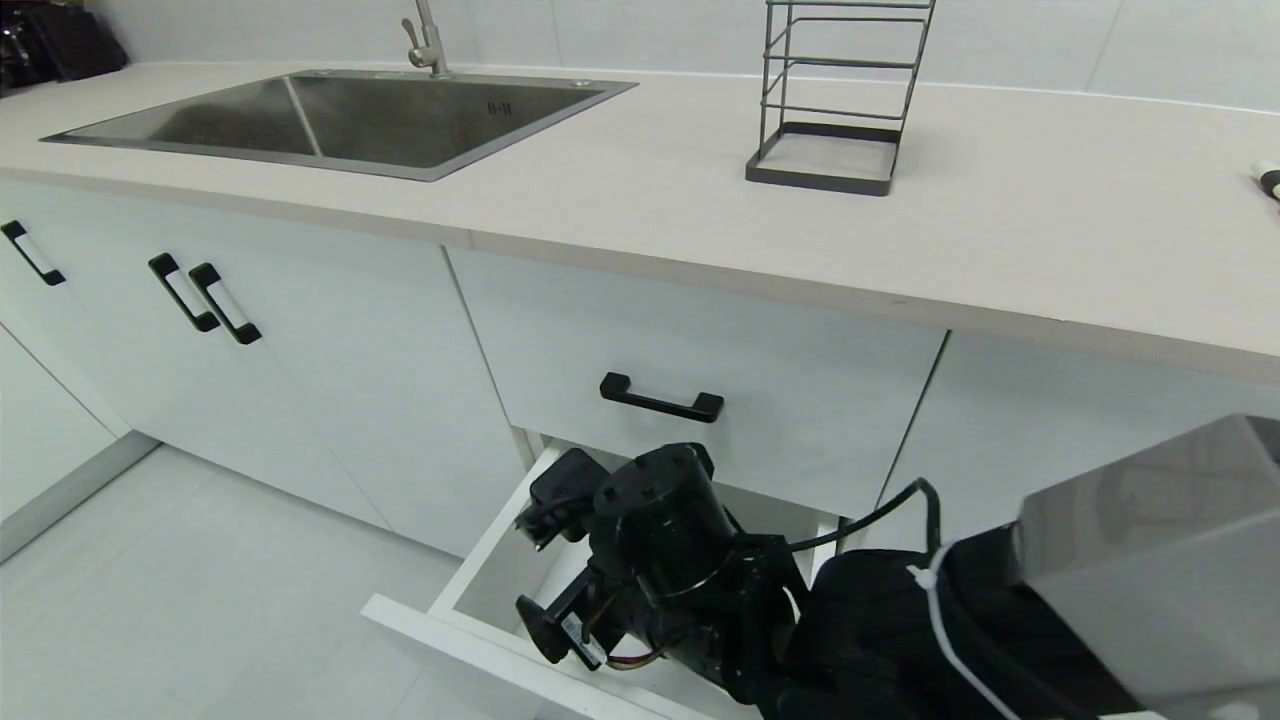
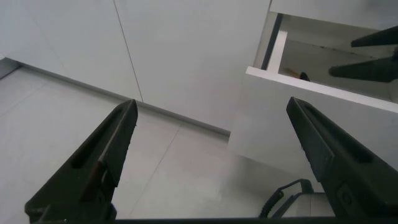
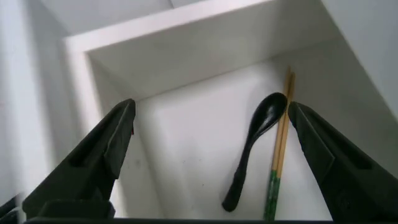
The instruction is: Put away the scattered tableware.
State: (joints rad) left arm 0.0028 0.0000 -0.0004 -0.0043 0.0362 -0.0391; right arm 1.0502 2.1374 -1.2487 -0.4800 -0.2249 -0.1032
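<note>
You have one drawer (image 1: pixel 448 603) pulled out under the bench (image 1: pixel 1000 230), a smooth white box with a flat front. On its floor lie two kinds of tableware. One is a glossy black spoon (image 3: pixel 255 149) with a rounded bowl and a curved handle. The other is one pair of thin, straight chopsticks (image 3: pixel 281 143), pale wood with green ends. They lie side by side, just beside each other, close to one side wall of the drawer.

Your right gripper (image 1: pixel 545 560) hangs over the drawer with its two dark fingers spread wide and nothing between them (the spoon shows in the gap from the wrist camera). Your left gripper (image 2: pixel 211 104) is likewise spread apart and empty, over the tiled floor beside the drawer front.

On the bench top you have one brushed steel sink (image 1: pixel 340 115) with one tap (image 1: pixel 428 40), and one dark wire rack (image 1: pixel 840 100) standing near the back edge. The shut drawer above carries one black bar handle (image 1: pixel 660 398).
</note>
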